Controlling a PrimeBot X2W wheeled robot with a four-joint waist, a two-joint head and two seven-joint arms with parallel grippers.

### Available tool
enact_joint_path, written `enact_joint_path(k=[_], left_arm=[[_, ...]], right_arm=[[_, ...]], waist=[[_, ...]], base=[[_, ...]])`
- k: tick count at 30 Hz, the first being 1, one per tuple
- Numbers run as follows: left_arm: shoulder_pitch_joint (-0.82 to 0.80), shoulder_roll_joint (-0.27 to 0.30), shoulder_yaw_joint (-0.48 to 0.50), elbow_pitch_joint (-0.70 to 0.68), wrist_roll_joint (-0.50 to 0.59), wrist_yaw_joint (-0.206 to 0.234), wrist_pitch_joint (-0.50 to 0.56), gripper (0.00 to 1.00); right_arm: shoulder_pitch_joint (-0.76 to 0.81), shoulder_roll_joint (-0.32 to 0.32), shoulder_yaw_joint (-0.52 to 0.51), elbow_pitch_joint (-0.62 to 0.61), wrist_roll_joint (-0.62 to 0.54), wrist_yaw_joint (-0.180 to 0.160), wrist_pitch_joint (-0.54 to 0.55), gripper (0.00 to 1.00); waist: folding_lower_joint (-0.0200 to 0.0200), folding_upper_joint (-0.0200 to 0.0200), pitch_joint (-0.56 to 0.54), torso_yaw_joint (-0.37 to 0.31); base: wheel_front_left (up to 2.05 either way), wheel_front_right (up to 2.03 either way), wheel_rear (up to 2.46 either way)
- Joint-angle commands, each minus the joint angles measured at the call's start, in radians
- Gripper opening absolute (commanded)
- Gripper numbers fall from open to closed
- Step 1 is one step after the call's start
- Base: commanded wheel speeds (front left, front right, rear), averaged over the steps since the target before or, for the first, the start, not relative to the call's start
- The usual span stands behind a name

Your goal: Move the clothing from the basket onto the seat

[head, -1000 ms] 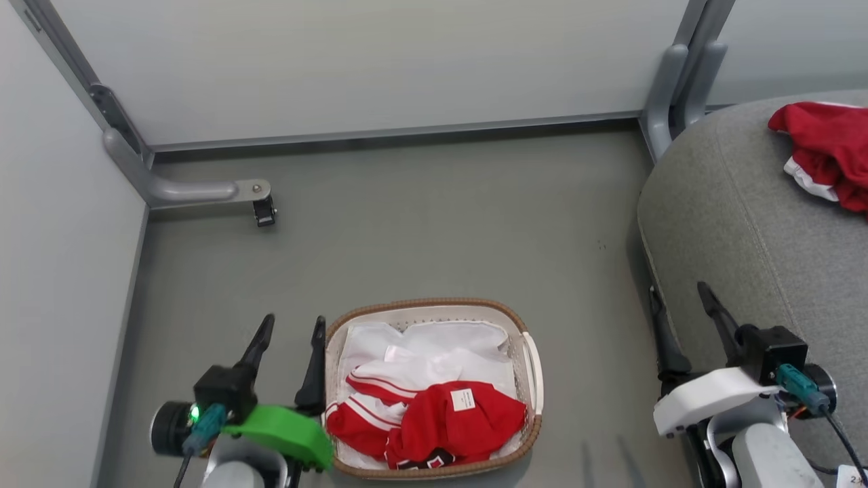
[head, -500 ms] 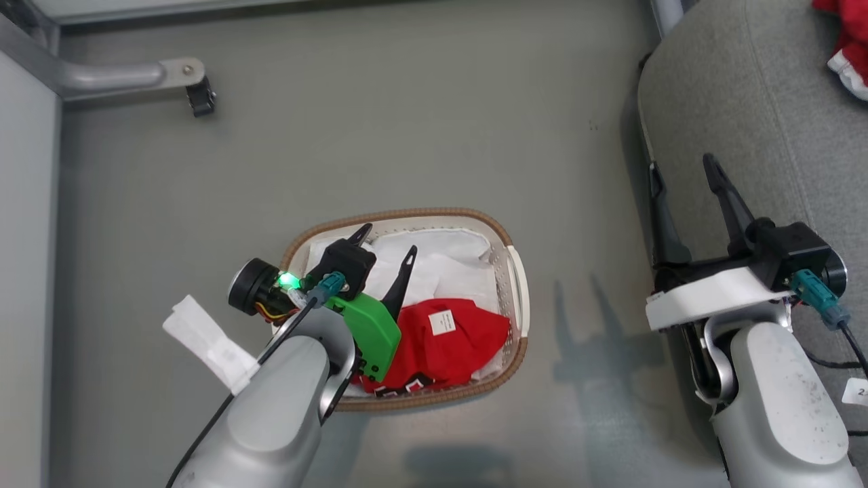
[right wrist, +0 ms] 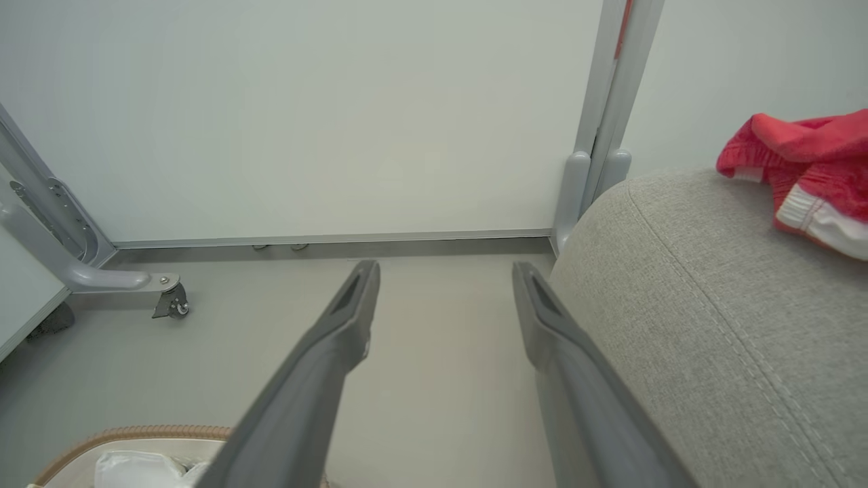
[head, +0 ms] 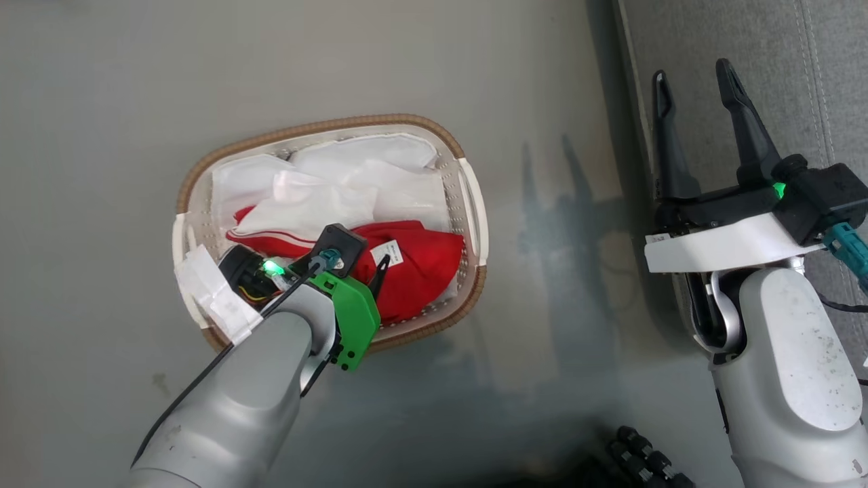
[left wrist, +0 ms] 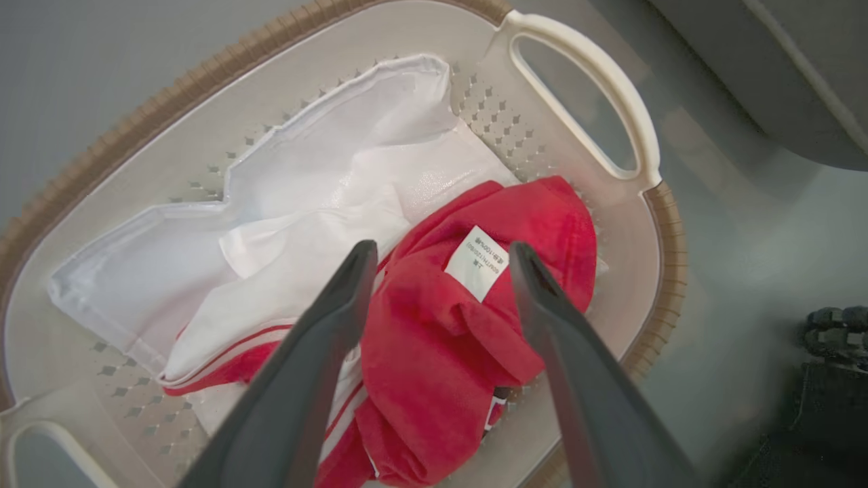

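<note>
Both grippers stood wide and empty: your left gripper (left wrist: pixel 442 249) over the basket (left wrist: pixel 583 64), poised above the red clothing (left wrist: pixel 434 339) heaped inside; your right gripper (head: pixel 692 71) well outside the basket, by the seat (head: pixel 780 41). You needed to sink deep around the bunched fold, avoiding the white liner (left wrist: pixel 305 169).

Head view looks straight down on the basket (head: pixel 325 125); left wrist view peers closely into it; right wrist view, low, faces the wall (right wrist: pixel 305 102).

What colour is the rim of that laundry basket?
Brown, with a woven look; the basket rim shows best in the left wrist view.
</note>
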Motion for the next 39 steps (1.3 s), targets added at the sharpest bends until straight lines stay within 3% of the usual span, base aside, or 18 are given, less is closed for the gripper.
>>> enact_joint_path(k=[1, 11, 17, 18, 19, 20, 21, 30, 39], left_arm=[[-0.03, 0.018, -0.017, 0.012, -0.011, -0.001, 0.005, 1.0], [-0.129, 0.064, -0.08, 0.133, -0.041, 0.0, 0.014, 1.0], [-0.143, 0.057, -0.081, 0.215, -0.063, 0.0, 0.05, 1.0], [-0.14, 0.054, -0.082, 0.22, -0.068, 0.0, 0.056, 0.82], [-0.137, 0.051, -0.086, 0.224, -0.075, 0.0, 0.061, 0.37], [-0.134, 0.051, -0.089, 0.225, -0.081, 0.0, 0.063, 0.06], [-0.132, 0.05, -0.094, 0.226, -0.088, 0.0, 0.063, 0.0], [-0.103, 0.031, -0.123, 0.194, -0.134, 0.0, -0.014, 0.0], [-0.062, 0.001, -0.133, 0.109, -0.208, 0.0, -0.145, 0.0]], right_arm=[[-0.02, -0.002, 0.0, -0.019, 0.003, -0.001, -0.005, 1.0], [-0.031, -0.002, 0.004, -0.121, 0.021, -0.001, -0.005, 1.0], [-0.031, -0.002, 0.01, -0.137, 0.032, -0.001, -0.005, 1.0], [-0.031, -0.002, 0.01, -0.137, 0.034, -0.001, -0.005, 1.0], [-0.031, -0.002, 0.009, -0.135, 0.036, -0.001, -0.005, 1.0], [-0.032, -0.002, 0.009, -0.134, 0.037, -0.001, -0.005, 1.0], [-0.032, -0.002, 0.008, -0.132, 0.037, -0.001, -0.005, 1.0], [-0.023, -0.002, -0.006, -0.109, 0.023, -0.001, -0.005, 1.0], [0.031, -0.003, -0.038, -0.066, -0.019, -0.001, -0.005, 1.0]], waist=[[-0.0002, 0.0, 0.109, -0.096], [-0.0002, 0.0, 0.175, -0.128], [-0.0002, 0.0, 0.189, -0.132], [-0.0002, 0.0, 0.189, -0.132], [-0.0002, 0.0, 0.19, -0.132], [-0.0002, 0.0, 0.19, -0.131], [-0.0002, 0.0, 0.188, -0.13], [-0.0002, 0.0, 0.119, -0.104], [-0.0002, 0.0, -0.06, -0.037]], base=[[0.0, 0.0, 0.0], [0.0, 0.0, 0.0], [0.0, 0.0, 0.0], [0.0, 0.0, 0.0], [0.0, 0.0, 0.0], [0.0, 0.0, 0.0], [0.0, 0.0, 0.0], [0.0, 0.0, 0.0], [0.0, 0.0, 0.0]])
